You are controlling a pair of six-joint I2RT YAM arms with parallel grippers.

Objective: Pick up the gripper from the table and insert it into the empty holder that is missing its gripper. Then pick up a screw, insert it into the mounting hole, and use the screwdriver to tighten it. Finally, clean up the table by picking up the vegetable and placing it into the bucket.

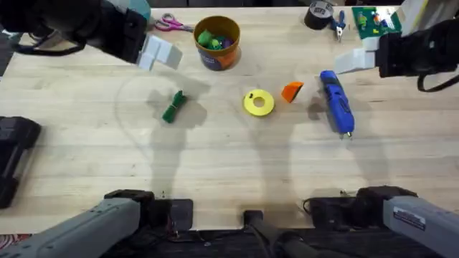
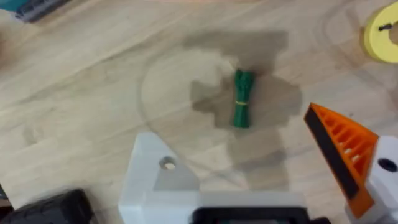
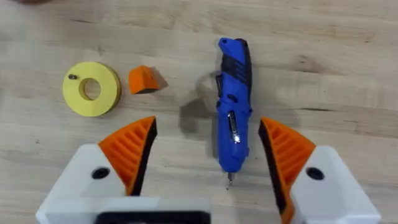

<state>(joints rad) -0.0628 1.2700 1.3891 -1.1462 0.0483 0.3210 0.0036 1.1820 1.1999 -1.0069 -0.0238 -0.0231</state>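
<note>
Lying untouched: small orange ribbed wedge gripper (image 1: 292, 91), blue pen-shaped screwdriver (image 1: 336, 102), green leafy vegetable (image 1: 173, 107). Both tools gape apart; nothing done.

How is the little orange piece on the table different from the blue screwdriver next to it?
The gripper is a short, stubby orange wedge; the screwdriver is blue, long and pen-shaped. The screwdriver is much longer than the gripper. The screwdriver ends in a thin metal tip, while the gripper has none. The screwdriver lies in line between the right hand's open fingers, and the gripper sits off to one side, by the yellow ring. Both lie loose on the wooden table.
</note>
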